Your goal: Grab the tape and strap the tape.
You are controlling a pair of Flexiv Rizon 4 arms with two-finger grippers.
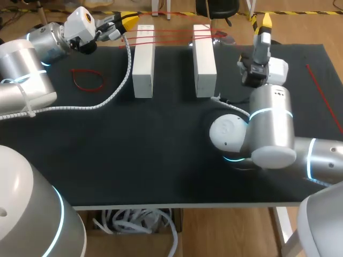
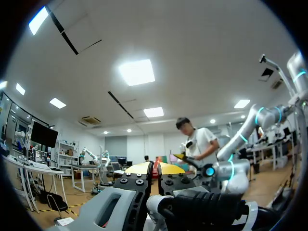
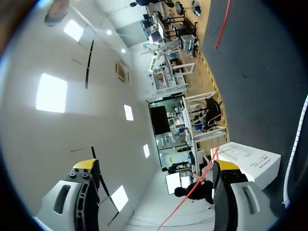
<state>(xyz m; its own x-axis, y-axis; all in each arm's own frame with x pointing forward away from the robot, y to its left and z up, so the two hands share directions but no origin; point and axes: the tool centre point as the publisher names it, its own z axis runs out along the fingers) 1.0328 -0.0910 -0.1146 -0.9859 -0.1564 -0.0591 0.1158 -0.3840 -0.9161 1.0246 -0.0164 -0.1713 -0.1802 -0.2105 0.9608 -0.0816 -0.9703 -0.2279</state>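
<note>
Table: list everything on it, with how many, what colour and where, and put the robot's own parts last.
blocks: two, white, standing apart side by side at the table's far middle.
stretched bands: red, several strands (exact count unclear), running across both blocks near their far ends.
loose loop: one, red, lying flat to the left of the blocks.
straight strip: one, red, lying near the table's right edge.
table: one, black top.
left arm: one, silver, coming in at the far left; jaws shut on one red strip beyond the left-hand block's far end.
right arm: one, silver, to the right of the blocks; jaws open, holding nothing.
</note>
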